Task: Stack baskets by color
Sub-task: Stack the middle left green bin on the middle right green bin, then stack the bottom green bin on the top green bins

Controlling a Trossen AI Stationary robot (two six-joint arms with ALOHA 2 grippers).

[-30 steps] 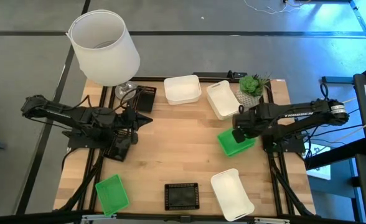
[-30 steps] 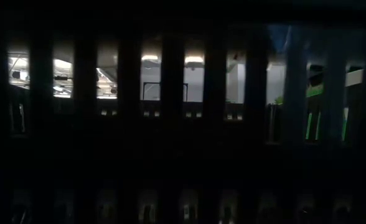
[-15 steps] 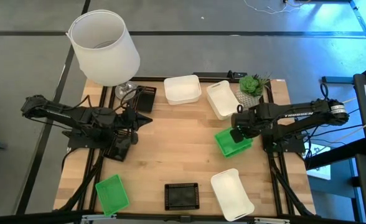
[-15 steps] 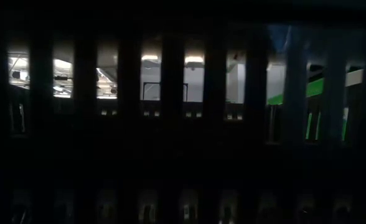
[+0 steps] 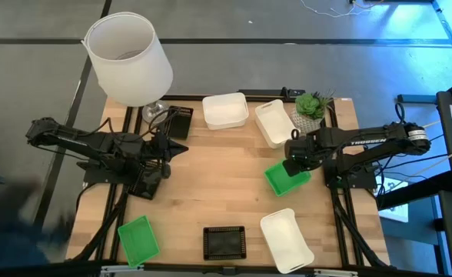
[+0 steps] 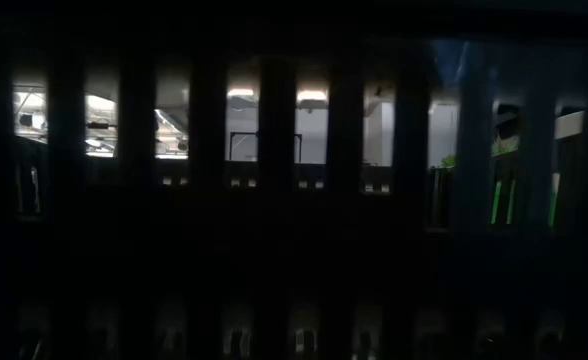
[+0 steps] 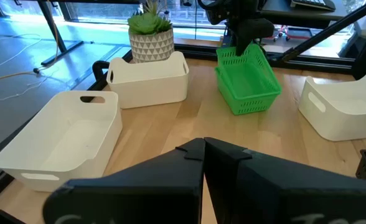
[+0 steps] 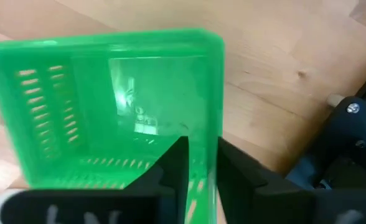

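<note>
While the right gripper is straddling the wall of a green basket near the table's right edge, its fingers are sitting one each side of that wall w/ a sliver of gap showing, so whether it's gripping or letting go, can't tell. In the left wrist view that basket is sitting tilted, one edge lifted under the gripper. Left gripper is waiting at the table's left-centre, fingers pressed together, nothing in them.

Progress, judging by layout: basically nothing is stacked yet. Second green basket is lying at the near-left corner, well apart from the first. Three white baskets are all separate: two side by side at the far edge, one at the near right. Black mesh basket is sitting at near-centre; another dark one is lying by the lampshade. So green, white & black pairs are all pending.
</note>
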